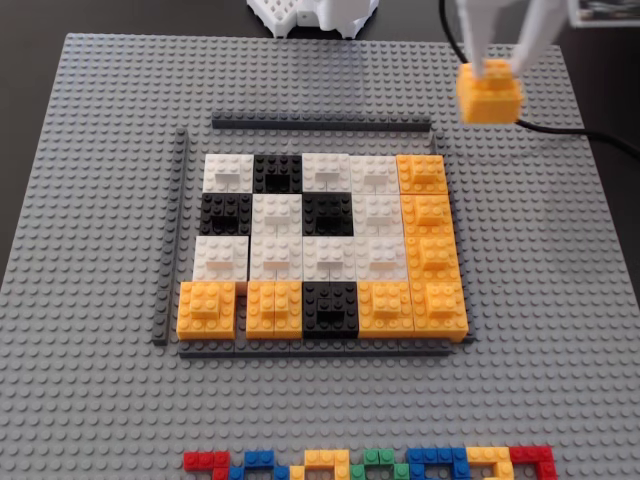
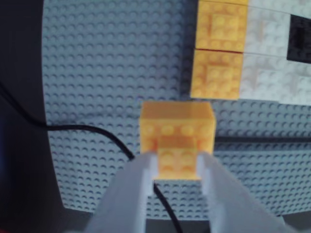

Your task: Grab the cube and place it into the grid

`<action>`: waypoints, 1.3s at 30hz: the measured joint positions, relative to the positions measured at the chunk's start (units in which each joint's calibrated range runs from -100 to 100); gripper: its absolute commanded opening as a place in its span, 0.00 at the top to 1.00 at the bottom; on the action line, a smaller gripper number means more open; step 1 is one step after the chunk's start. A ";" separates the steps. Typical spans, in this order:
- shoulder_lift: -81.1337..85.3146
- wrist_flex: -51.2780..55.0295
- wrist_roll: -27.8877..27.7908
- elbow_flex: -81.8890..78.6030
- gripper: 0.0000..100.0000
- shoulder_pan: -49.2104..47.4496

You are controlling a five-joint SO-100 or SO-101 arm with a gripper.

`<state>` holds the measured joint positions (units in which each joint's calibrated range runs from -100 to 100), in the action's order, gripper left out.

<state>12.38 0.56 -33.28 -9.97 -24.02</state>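
Observation:
The cube (image 1: 490, 97), orange-yellow with a smaller raised piece on top, hangs in the air above the baseplate's far right corner, up and to the right of the grid (image 1: 320, 245). My white gripper (image 1: 492, 66) is shut on its raised top piece. In the wrist view the cube (image 2: 177, 126) sits between my two white fingers (image 2: 141, 179), and my gripper (image 2: 177, 162) pinches the raised piece. The grid (image 2: 243, 53) shows at the top right there, its orange blocks nearest. In the fixed view the grid is a mosaic of white, black and orange blocks framed by dark grey strips.
A large light grey studded baseplate (image 1: 100, 250) carries everything. A black cable (image 1: 590, 135) runs over its far right corner, seen as the cable (image 2: 97, 131) under the cube in the wrist view. Small multicoloured bricks (image 1: 370, 465) line the near edge. A white arm base (image 1: 310, 15) stands at the back.

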 measured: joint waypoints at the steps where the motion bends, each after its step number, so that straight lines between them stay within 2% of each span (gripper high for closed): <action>1: 1.19 -0.29 -0.44 -1.94 0.96 0.73; 9: 7.63 -2.64 -2.69 -14.56 0.96 4.96; 22: 11.03 -6.30 -3.17 -27.36 0.96 5.69; 39: 9.33 -10.65 -3.17 -30.89 0.96 5.61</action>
<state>21.71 -10.09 -36.46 -40.86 -18.41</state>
